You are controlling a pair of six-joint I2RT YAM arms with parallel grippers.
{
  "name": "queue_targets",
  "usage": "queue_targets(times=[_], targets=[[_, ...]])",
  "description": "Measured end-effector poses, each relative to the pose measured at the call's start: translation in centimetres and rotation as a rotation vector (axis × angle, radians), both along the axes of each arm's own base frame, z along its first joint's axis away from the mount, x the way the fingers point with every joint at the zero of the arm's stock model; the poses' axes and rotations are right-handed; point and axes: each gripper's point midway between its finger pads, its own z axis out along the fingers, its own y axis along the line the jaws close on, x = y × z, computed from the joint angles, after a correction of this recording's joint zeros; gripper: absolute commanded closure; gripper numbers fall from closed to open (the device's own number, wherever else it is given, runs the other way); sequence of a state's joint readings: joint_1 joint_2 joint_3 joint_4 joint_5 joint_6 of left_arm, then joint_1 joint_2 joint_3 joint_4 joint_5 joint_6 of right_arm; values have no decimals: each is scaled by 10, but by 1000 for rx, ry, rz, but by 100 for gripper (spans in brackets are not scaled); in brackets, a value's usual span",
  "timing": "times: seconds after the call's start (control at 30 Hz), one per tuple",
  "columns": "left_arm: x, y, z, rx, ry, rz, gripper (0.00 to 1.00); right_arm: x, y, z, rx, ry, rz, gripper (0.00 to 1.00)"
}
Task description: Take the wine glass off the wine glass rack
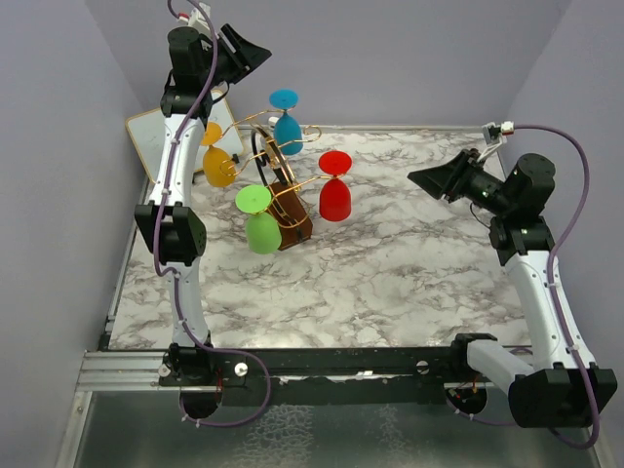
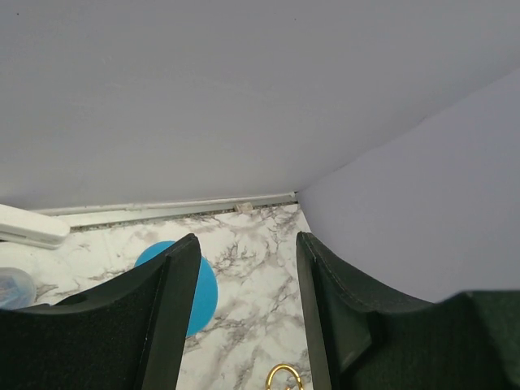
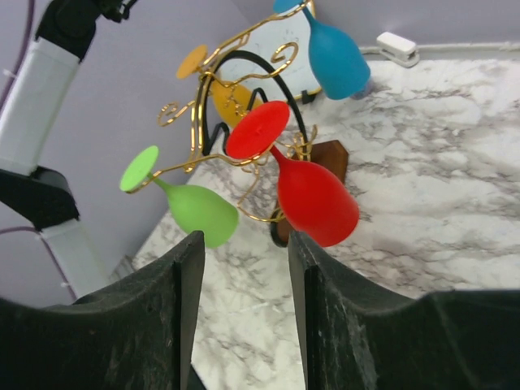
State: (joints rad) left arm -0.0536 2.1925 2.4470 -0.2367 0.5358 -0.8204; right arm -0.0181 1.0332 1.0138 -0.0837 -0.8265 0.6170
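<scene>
Left gripper (image 2: 248, 252), right gripper (image 3: 245, 248) aloft, jaws apart (left seemingly higher)

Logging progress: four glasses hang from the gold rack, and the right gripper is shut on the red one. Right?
No. The right gripper is open, short of the red glass on the rack; the right wrist view shows it. The rest holds.

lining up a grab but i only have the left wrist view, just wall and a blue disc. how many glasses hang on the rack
Observer: Four on the rack: blue glass, orange glass, green glass and red glass, all bowl down.
Operator: which one faces the right arm
Observer: The red glass. The right gripper is open and aimed between it and the green glass.
Operator: anything behind the rack
Observer: A white board sits in the back left corner.
</scene>
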Motion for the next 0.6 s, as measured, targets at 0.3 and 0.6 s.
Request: queue_targets(times=[0.3, 0.6], targets=[[8, -6, -8, 2, 10, 6, 46, 3, -10, -28, -43, 66, -76, 48], [15, -20, -28, 5, 44, -1, 46, -1, -15, -34, -74, 75, -104, 48]])
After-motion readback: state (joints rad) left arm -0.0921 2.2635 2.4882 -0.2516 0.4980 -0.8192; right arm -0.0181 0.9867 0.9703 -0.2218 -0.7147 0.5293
